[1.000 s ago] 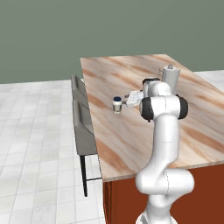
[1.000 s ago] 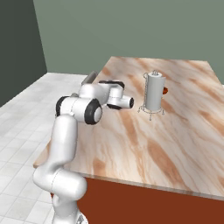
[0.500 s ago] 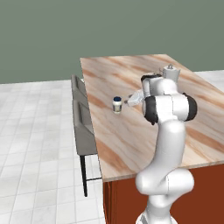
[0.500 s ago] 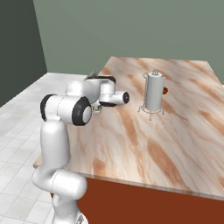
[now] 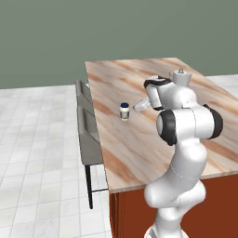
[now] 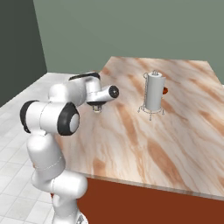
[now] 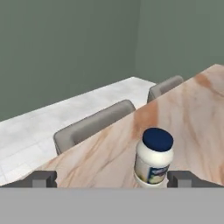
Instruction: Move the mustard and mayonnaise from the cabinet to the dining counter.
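The mayonnaise (image 5: 124,111), a squat white jar with a dark blue lid, stands upright on the beige marble dining counter (image 5: 121,153) near its left edge. My gripper (image 5: 137,108) hovers just to the right of it, open and holding nothing. In the hand view the jar (image 7: 153,161) stands a little ahead of the gripper (image 7: 113,179), closer to the right fingertip (image 7: 183,178) and touching neither. The mustard and the cabinet are out of view.
A paper-towel roll (image 6: 154,91) on a wire stand sits mid-counter, with a small orange-red thing (image 6: 165,90) behind it. Two grey chairs (image 5: 88,125) line the counter's left side, over a white tiled floor (image 5: 37,162). Bare marble (image 6: 175,144) lies to the right.
The jar has stayed put. The arm's elbow has swung round above the counter, and the open hand has stayed close beside the jar.
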Motion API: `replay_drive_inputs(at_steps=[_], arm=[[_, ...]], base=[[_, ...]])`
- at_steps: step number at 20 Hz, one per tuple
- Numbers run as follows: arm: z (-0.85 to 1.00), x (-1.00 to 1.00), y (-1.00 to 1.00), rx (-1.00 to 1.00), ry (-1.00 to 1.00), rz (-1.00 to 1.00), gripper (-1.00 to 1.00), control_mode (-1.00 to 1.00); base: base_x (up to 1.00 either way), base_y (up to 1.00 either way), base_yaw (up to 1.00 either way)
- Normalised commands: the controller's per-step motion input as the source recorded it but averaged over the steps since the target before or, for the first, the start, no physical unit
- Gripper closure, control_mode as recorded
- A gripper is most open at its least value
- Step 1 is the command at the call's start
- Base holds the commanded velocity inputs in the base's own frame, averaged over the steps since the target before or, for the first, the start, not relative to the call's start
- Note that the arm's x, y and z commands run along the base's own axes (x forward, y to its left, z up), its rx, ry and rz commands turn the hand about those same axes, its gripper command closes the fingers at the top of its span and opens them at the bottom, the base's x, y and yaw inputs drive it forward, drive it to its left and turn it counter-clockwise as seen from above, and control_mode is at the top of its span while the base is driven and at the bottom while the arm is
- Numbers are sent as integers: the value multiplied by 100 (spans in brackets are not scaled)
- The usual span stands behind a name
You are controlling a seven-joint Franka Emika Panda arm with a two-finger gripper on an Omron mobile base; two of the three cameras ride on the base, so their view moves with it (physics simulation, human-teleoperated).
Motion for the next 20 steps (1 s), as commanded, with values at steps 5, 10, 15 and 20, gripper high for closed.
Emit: replay_drive_inputs(at_steps=[5,10,15,20], arm=[[47,-48,0,0,13,-19,-100,-100],[46,-51,0,0,13,-23,-100,-100],[45,-54,0,0,7,-25,-100,-100],[47,-53,0,0,4,-23,-100,-100]], base=[[0,0,0],[0,0,0],[0,0,0],[0,0,0]])
